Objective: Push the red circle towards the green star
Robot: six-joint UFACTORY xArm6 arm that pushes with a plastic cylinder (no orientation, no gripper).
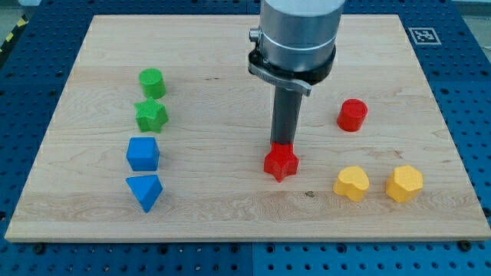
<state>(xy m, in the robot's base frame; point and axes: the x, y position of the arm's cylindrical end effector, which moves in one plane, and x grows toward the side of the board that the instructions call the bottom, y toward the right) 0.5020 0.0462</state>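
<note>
Camera view: the red plastic circle block (353, 115) lies on the wooden board (230, 61), toward the view's right of my tip (281, 146). The rod has no jaws and holds nothing; my tip sits at the upper edge of the red star block (281, 162). The green star block (151, 115) lies well to the view's left of my tip, just below the green cylinder block (152, 82).
</note>
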